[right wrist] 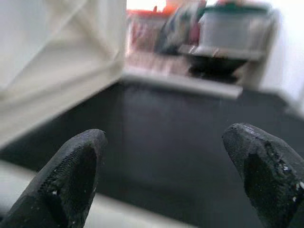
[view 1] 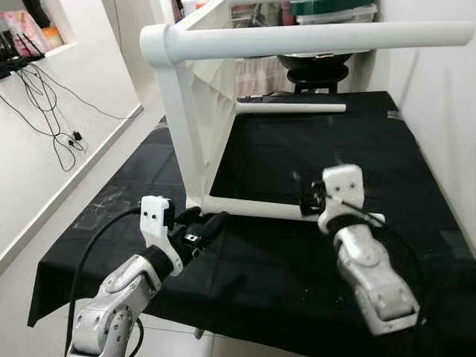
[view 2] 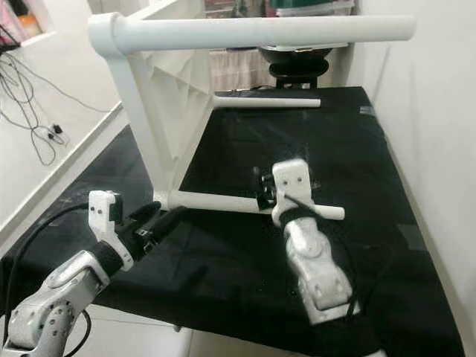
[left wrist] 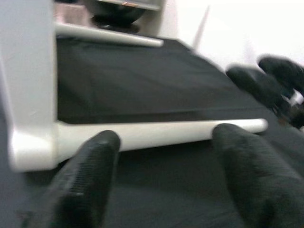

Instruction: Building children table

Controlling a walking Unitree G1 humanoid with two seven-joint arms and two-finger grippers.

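Note:
A white children's table (view 1: 190, 111) lies on its side on a black-covered surface (view 1: 282, 260), its top standing upright and its legs pointing right. My left gripper (view 1: 212, 223) is open just in front of the lower near leg (view 1: 253, 209), close to where that leg joins the top. In the left wrist view the leg (left wrist: 156, 133) runs across behind the two spread fingers (left wrist: 88, 175). My right gripper (view 1: 305, 195) hovers open over the same leg near its free end, and its fingertips (right wrist: 71, 171) stand wide apart with nothing between them.
An upper leg (view 1: 320, 39) juts out overhead at head height. A far leg (view 1: 294, 108) lies toward the back. A white wall (view 1: 446, 111) borders the right side. Cables (view 1: 52, 126) hang down the wall on the left. A black stool (view 1: 316, 71) stands behind.

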